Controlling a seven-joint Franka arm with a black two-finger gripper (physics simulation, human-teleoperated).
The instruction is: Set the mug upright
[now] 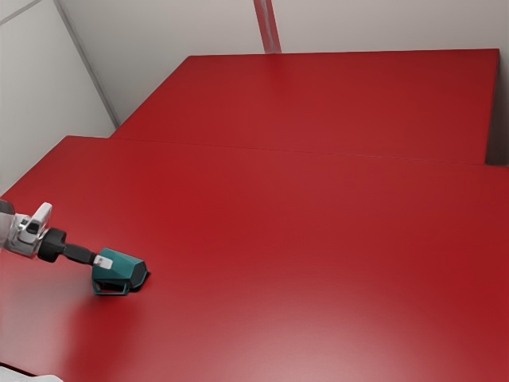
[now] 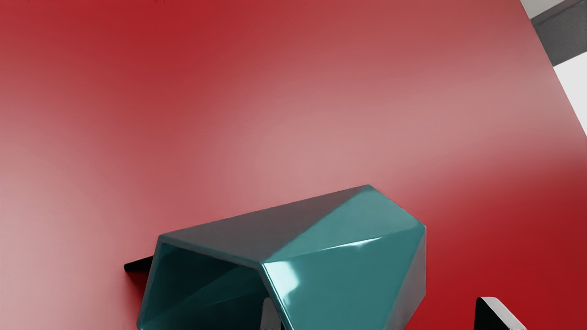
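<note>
Red table | mug on its side, mouth at one fingertip | hand wide open, gripping nothing

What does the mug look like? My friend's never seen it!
Find the big red table, then the black gripper at the exterior view's left. The mug lies tipped over at its fingertips: teal, flat-sided and hollow, unlike the black gripper.
</note>
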